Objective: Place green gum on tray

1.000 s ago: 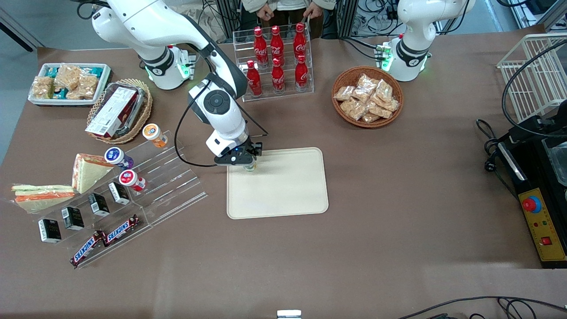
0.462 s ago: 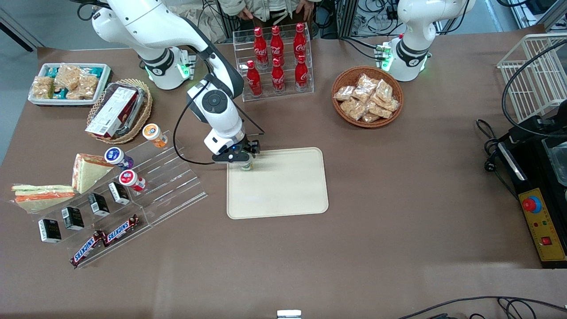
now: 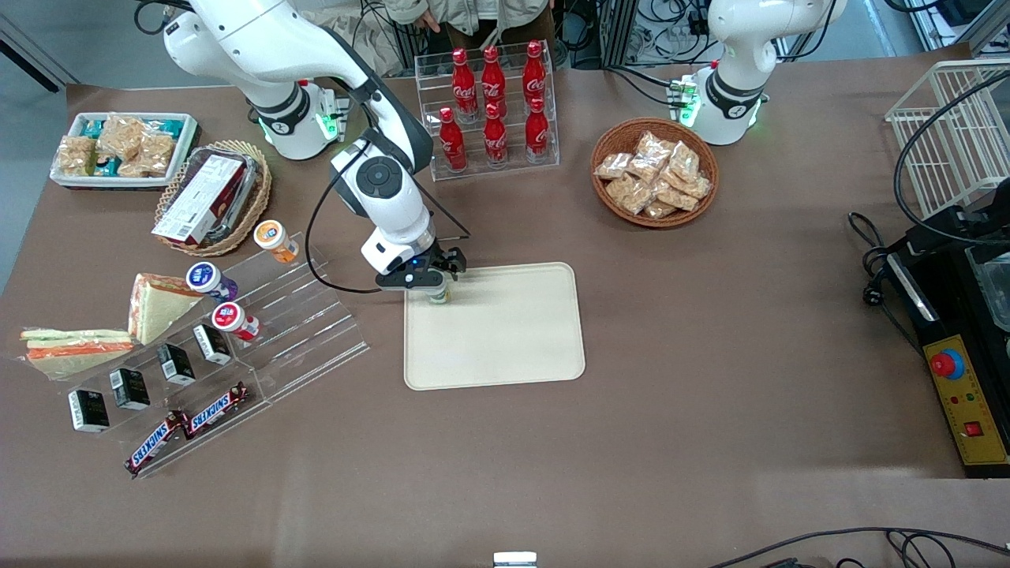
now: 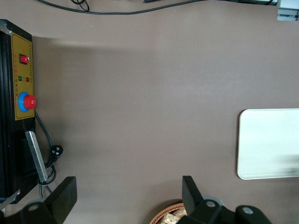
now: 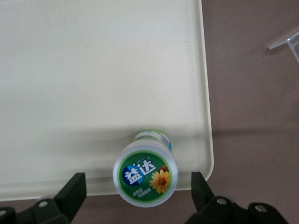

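The green gum [image 5: 145, 179] stands upright on the cream-beige tray [image 5: 93, 70], close to its rim at the corner nearest the working arm's base. Its lid shows green with a flower print. In the front view the gum [image 3: 439, 295] peeks out under the arm's hand on the tray [image 3: 505, 331]. My gripper [image 5: 138, 189] is above the gum, open, with a wide gap between each finger and the lid. In the front view the gripper [image 3: 430, 285] sits over that tray corner.
A clear acrylic rack [image 3: 268, 315] with the orange-lidded [image 3: 272, 237], purple-lidded [image 3: 207, 278] and red-lidded [image 3: 230, 318] bottles lies toward the working arm's end. A cola bottle rack [image 3: 489, 110] and a snack basket [image 3: 655, 173] stand farther from the front camera than the tray.
The gripper has shifted slightly toward the working arm's end and opened wider over the tray corner; the gum stays in place on the tray.
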You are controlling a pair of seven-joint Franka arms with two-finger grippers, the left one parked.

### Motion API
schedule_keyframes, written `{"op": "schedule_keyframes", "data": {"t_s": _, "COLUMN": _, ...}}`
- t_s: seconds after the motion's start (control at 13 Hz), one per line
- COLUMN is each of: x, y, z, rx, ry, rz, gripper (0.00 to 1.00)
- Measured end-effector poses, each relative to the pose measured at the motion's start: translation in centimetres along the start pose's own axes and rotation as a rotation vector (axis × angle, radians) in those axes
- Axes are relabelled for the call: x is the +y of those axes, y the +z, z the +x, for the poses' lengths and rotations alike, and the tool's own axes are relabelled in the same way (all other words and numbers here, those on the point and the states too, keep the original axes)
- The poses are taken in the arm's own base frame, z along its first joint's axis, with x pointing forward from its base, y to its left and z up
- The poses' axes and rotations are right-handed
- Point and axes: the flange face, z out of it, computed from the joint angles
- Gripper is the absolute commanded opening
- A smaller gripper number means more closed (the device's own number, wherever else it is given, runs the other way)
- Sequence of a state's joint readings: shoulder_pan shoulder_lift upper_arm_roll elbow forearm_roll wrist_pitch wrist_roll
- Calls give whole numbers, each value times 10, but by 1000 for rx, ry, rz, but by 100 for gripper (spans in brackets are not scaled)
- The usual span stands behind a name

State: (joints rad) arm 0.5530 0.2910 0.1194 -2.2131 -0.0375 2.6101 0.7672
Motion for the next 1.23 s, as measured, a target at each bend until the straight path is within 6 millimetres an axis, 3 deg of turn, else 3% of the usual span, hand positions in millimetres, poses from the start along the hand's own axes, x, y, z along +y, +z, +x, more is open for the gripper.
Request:
{"op": "schedule_keyframes", "data": {"t_s": 0.15, "x": -1, "y": -32, "z": 12, "rx": 12, "ry": 0, "rz": -6, "gripper": 100}}
{"op": "schedule_keyframes", "data": {"t_s": 0.23, "x": -3, "y": -58, "z": 19, "rx": 4, "ry": -3, "rz": -24, "gripper": 100}}
{"op": "schedule_keyframes", "data": {"t_s": 0.38, "x": -11, "y": -130, "z": 35, "rx": -1, "ry": -19, "rz": -49, "gripper": 100}}
{"op": "schedule_keyframes", "data": {"t_s": 0.54, "x": 2, "y": -215, "z": 58, "rx": 36, "ry": -34, "rz": -41, "gripper": 100}}
{"op": "schedule_keyframes", "data": {"t_s": 0.77, "x": 63, "y": -328, "z": 93, "rx": 53, "ry": -24, "rz": -62, "gripper": 100}}
{"op": "schedule_keyframes", "data": {"t_s": 0.92, "x": 108, "y": -383, "z": 110, "rx": 45, "ry": -38, "rz": -78, "gripper": 100}}
{"op": "schedule_keyframes", "data": {"t_s": 1.08, "x": 171, "y": -408, "z": 135, "rx": 49, "ry": -82, "rz": -58, "gripper": 100}}
{"op": "schedule_keyframes", "data": {"t_s": 1.23, "x": 239, "y": -411, "z": 155, "rx": 47, "ry": -63, "rz": -54, "gripper": 100}}
